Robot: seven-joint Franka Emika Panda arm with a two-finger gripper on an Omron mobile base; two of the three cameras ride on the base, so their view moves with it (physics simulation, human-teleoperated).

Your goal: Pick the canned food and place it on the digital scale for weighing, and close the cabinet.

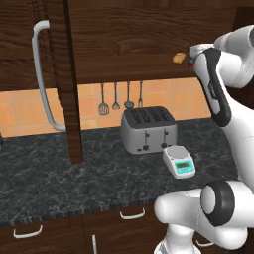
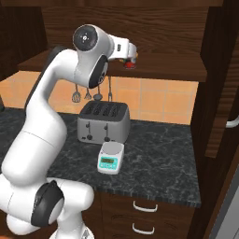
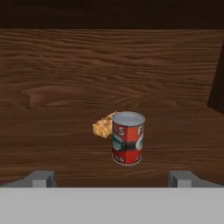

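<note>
The canned food is a small red can with a silver top. It stands upright on the wooden shelf of the open cabinet, with a small tan lump just behind it. My gripper is open and sits a short way in front of the can, its fingertips spread wider than the can and touching nothing. From the right base view the hand reaches into the cabinet, with the can showing red just beneath it. The digital scale is bare on the counter, in front of the toaster.
A grey four-slot toaster stands behind the scale, with utensils hanging on the tiled wall. One cabinet door with a curved silver handle stands open at left, another at right. Drawers lie below the dark counter.
</note>
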